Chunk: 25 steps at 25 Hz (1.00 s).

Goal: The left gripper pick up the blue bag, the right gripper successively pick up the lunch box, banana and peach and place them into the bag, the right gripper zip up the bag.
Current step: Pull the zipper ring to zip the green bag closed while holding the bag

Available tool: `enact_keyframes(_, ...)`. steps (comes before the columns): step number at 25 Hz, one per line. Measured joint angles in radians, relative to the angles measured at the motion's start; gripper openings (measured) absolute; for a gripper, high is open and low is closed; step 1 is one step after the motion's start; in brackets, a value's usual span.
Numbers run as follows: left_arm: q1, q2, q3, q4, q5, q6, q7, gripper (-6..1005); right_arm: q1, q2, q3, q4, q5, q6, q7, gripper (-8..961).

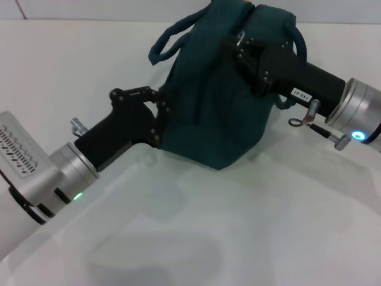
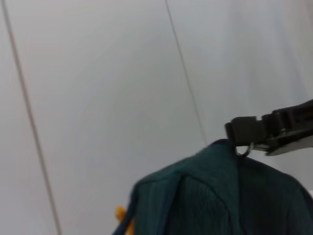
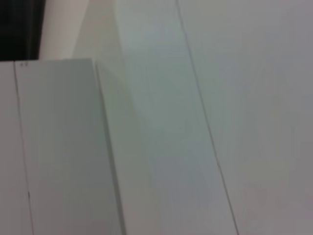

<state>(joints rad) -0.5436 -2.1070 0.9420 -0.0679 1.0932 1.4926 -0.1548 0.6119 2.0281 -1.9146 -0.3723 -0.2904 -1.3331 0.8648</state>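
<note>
The blue bag (image 1: pixel 217 107) stands upright near the table's (image 1: pixel 196 238) far edge, a dark teal mound with a handle looping leftward. The left gripper (image 1: pixel 159 119) clamps its near-left side (fabric bunched there); the right gripper (image 2: pixel 244 139) pinches the zip ring (image 2: pixel 244 151) atop.

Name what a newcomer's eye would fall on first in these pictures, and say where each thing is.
The blue bag stands out first, a dark mound at the far middle of the white table. The left gripper grips its near-left side, while the right gripper is up at the bag's top, where the left wrist view shows it pinching the metal zip ring.
</note>
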Motion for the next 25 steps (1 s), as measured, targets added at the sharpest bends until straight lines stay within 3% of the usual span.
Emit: enact_keyframes(25, 0.029, 0.009, 0.0, 0.006, -0.035, -0.037, -0.001, 55, -0.022, -0.002, 0.014, 0.009, 0.116, -0.004, -0.085, 20)
